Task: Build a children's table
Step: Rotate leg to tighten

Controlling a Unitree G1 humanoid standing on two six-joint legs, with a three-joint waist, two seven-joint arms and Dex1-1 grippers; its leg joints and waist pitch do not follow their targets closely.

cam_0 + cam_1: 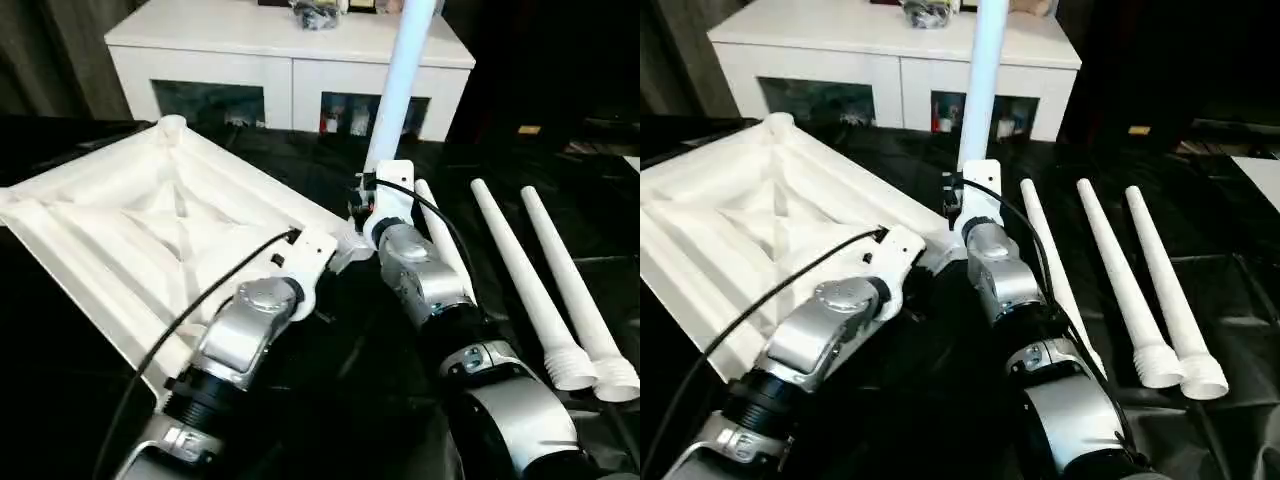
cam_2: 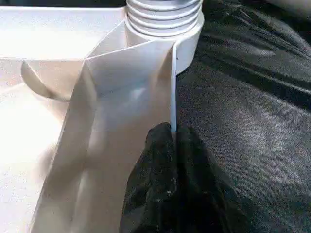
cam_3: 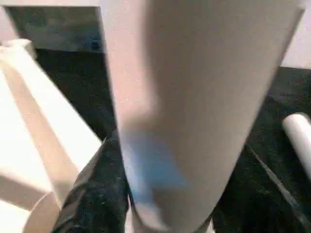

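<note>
The children's table top (image 1: pixel 130 230) lies upside down at the left on black cloth, ribbed underside up. One white leg (image 1: pixel 405 70) stands upright in its near right corner socket. My right gripper (image 1: pixel 376 180) is shut on this leg low down; a black finger (image 3: pixel 92 194) lies against the leg (image 3: pixel 194 97). My left gripper (image 2: pixel 173 133) is shut on the top's thin rim (image 2: pixel 173 87), just beside that corner, where the leg's ribbed base (image 2: pixel 165 14) sits. Three more legs (image 1: pixel 505 270) lie side by side to the right.
A white cabinet (image 1: pixel 290 45) with glass-fronted compartments stands behind the work, with small items on it. Black cloth (image 1: pixel 350 400) covers the surface. The nearest lying leg (image 1: pixel 440 240) runs partly under my right forearm.
</note>
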